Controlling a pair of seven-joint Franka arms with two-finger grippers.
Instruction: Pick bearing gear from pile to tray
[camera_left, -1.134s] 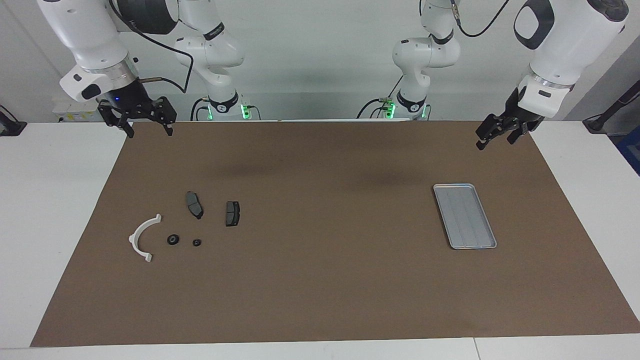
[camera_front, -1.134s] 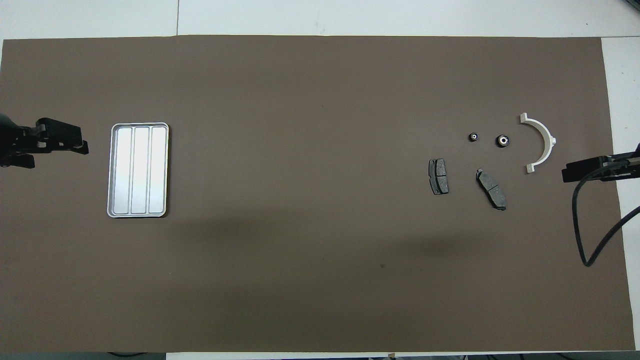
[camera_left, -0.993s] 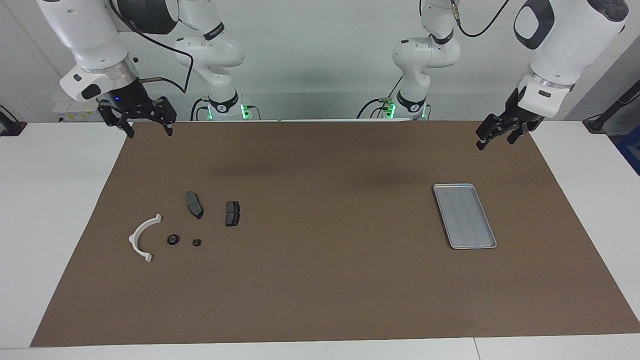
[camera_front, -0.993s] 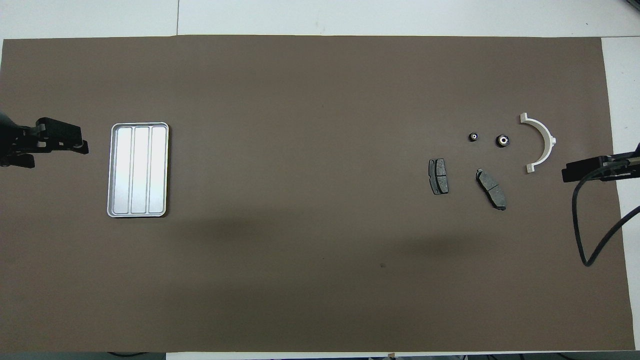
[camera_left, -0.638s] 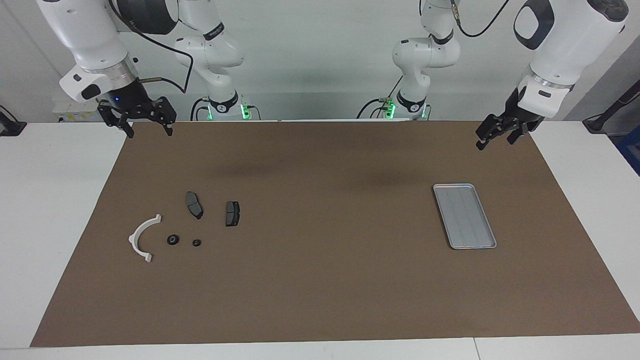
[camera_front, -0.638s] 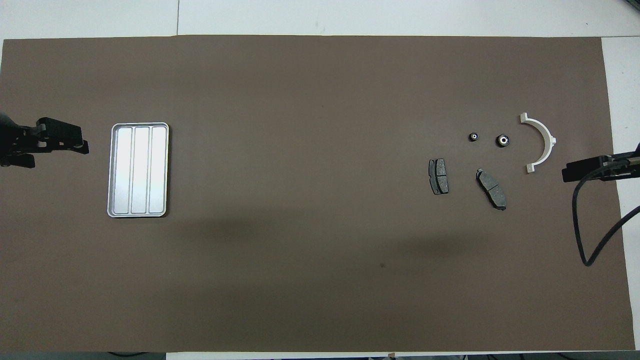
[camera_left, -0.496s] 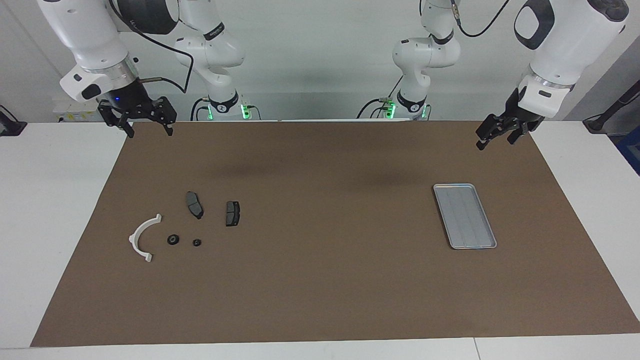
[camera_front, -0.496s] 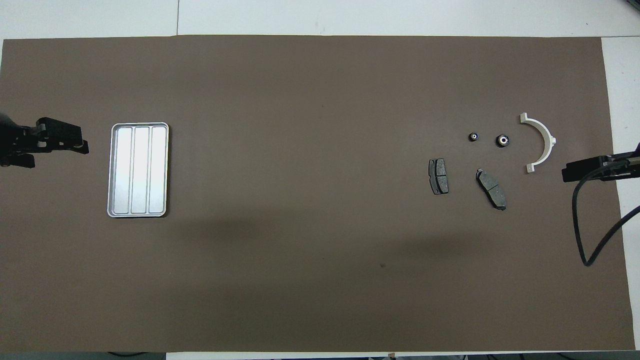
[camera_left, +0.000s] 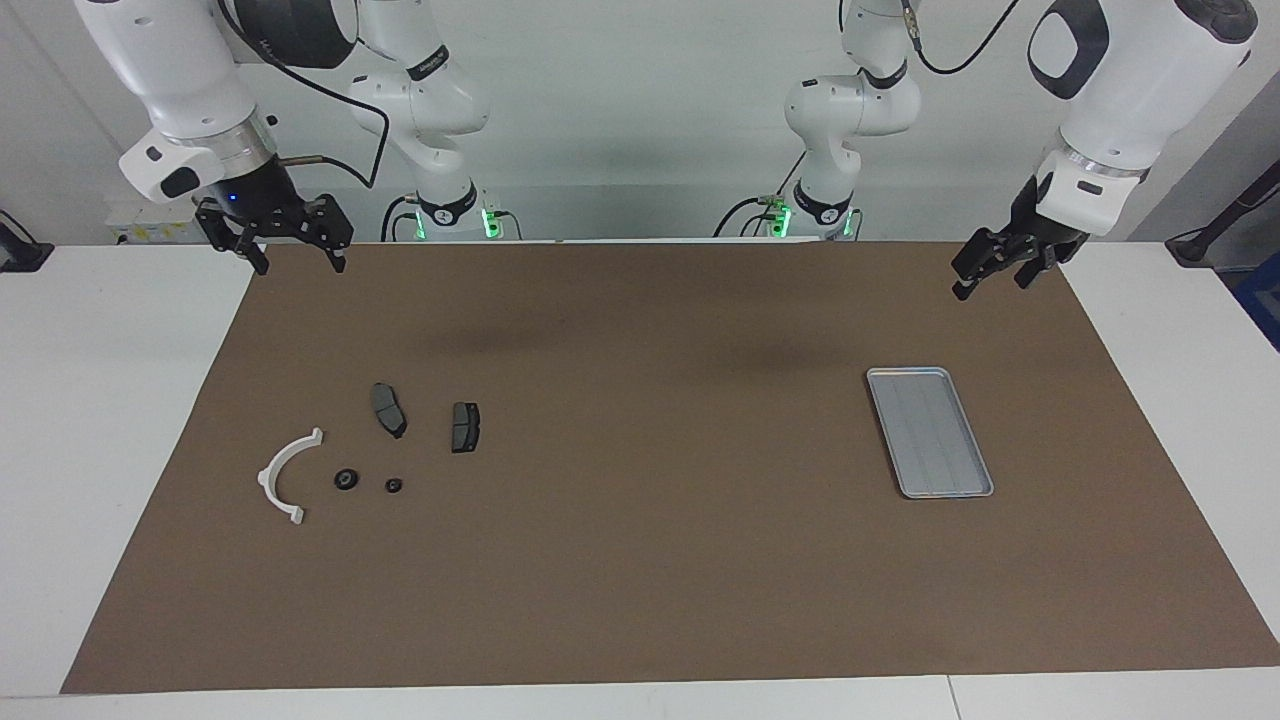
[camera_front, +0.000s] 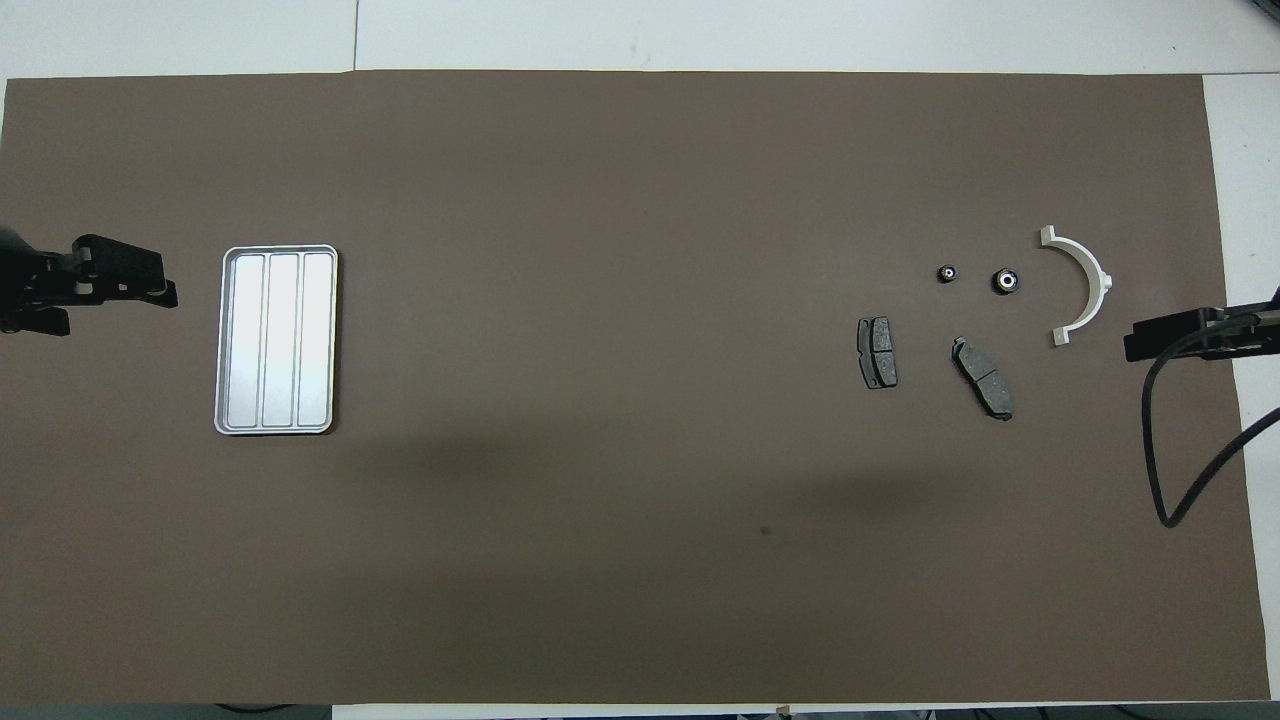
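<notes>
Both pincers apart and empty, raised at the worktop's two ends; no gear picked yet.

Larger bearing gear (camera_left: 346, 479) and smaller gear (camera_left: 393, 486) lie flat at the right arm's end, tray (camera_left: 975, 493) well apart at 3 o'clock of them in the facing view. Judged small, rigid, light; round rim likely to slip, so pinch across the outer diameter from above. Overhead view shows each gear's pale bore (camera_front: 1005, 281); facing view shows right pincer (camera_left: 292, 261) and left pincer (camera_left: 992, 277) high, touching nothing.
</notes>
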